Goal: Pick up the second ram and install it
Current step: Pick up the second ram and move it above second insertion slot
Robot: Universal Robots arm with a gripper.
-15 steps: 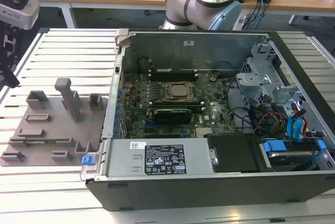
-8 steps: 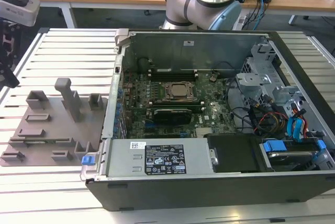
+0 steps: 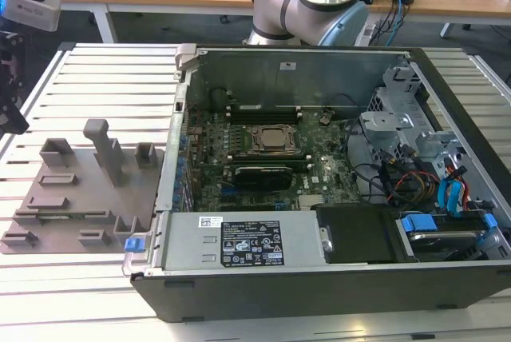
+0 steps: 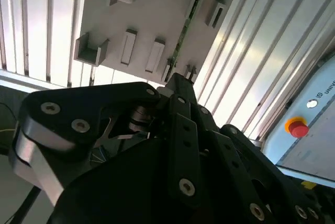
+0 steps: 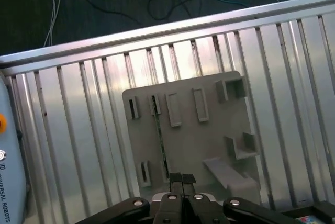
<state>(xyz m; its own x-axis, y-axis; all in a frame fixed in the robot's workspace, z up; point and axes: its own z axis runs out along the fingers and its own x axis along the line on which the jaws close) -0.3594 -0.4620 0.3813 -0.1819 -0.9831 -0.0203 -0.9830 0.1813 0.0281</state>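
- The ram [image 5: 159, 141] stands on edge in slots of the grey holder [image 5: 207, 145] on the bench [image 5: 293, 77].
- The gripper [image 5: 181, 178] hangs over the holder, near one end of the ram. Its fingers [image 5: 175, 181] are pressed together and hold nothing.
- For a good pick, I think the fingers must spread, straddle the thin board squarely, and lift it straight up so that it does not jam.
- The ram is slim, stiff and green. The holder looks matte, with blocky pockets. The bench is ribbed, shiny metal.
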